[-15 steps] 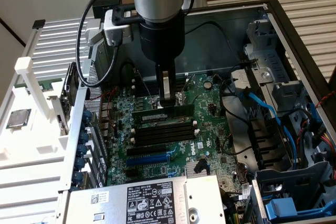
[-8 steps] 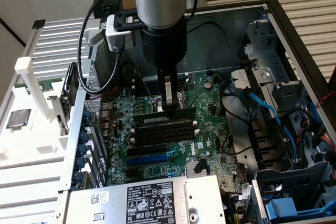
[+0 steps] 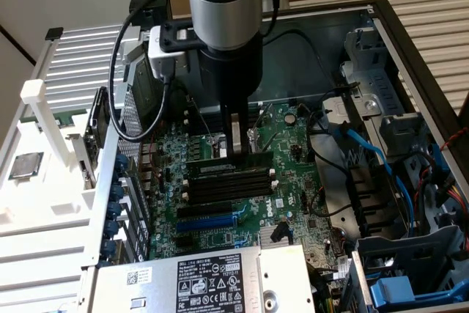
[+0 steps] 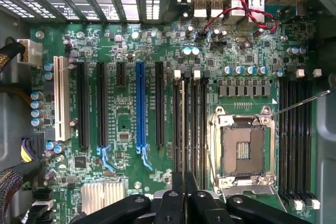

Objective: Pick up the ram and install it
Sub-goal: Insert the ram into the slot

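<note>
- While the claw (image 3: 235, 153) is clenched on the ram (image 3: 212, 167), the black cable (image 3: 111, 78) loops out wide on the exterior view's left of it, near the perforated case wall (image 3: 134, 148). A sideways shift could hook the loop and tug the wrist off line.
- Ram stands on edge right under the fingertips (image 4: 177, 187), along the bank of black slots (image 3: 227, 185), at its edge slot as far as I can tell. Can't tell if it's seated or just resting on top. If it's off the groove, a push would jam it on the slot wall or bend the board.
- Grip is at the ram's middle only, and both ends stick out free. An uneven push could put one end in while the other rides up, leaving the stick tilted.
- Thin board, narrow pinch: under load it could slide up between the fingers, so the claw drops and the ram doesn't.
- Neighbour slots run just beside the claw, so a small offset means the wrong slot.
- White end clips (image 3: 272, 172) sit just past the ram's ends. Can't tell if they're swung open. If not, force lands on the clips.
- Wrist view: open processor socket (image 4: 241, 148) lies near the claw, uncovered, and a slip that way could hit it.
- Blue cables (image 3: 370, 153) are well apart on the exterior view's right of the claw, so low risk.
</note>
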`<move>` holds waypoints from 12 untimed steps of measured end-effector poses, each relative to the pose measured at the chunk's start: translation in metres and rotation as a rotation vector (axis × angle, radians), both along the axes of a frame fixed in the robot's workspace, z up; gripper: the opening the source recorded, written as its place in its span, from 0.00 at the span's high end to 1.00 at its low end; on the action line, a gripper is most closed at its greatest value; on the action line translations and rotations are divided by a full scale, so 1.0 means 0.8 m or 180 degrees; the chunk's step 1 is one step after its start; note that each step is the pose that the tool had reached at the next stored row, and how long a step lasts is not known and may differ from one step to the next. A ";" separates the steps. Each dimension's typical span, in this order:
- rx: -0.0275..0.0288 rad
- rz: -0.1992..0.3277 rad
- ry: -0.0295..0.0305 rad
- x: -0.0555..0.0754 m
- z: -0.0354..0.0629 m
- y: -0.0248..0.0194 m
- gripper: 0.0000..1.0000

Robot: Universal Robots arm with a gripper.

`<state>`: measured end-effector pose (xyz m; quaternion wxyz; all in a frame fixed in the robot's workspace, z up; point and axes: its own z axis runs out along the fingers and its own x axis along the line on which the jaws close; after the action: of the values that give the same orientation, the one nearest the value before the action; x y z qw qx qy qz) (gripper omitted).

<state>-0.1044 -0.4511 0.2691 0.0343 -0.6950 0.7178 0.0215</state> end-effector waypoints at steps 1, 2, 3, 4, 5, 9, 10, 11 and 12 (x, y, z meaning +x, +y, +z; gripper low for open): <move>0.0013 0.0000 0.0009 0.003 -0.002 -0.0016 0.88; 0.0016 0.0000 0.0011 0.003 -0.003 -0.0018 0.88; 0.0021 0.0000 0.0013 0.003 -0.005 -0.0019 0.88; 0.0023 0.0000 0.0014 0.003 -0.006 -0.0019 0.88; 0.0026 0.0000 0.0016 0.003 -0.009 -0.0019 0.88; 0.0053 0.0000 0.0028 0.003 -0.020 -0.0021 0.88; 0.0058 0.0000 0.0032 0.003 -0.022 -0.0022 0.88; 0.0066 0.0000 0.0036 0.003 -0.024 -0.0024 0.88; 0.0070 0.0000 0.0037 0.003 -0.025 -0.0024 0.88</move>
<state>-0.1020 -0.4531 0.2487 0.0378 -0.6945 0.7177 0.0335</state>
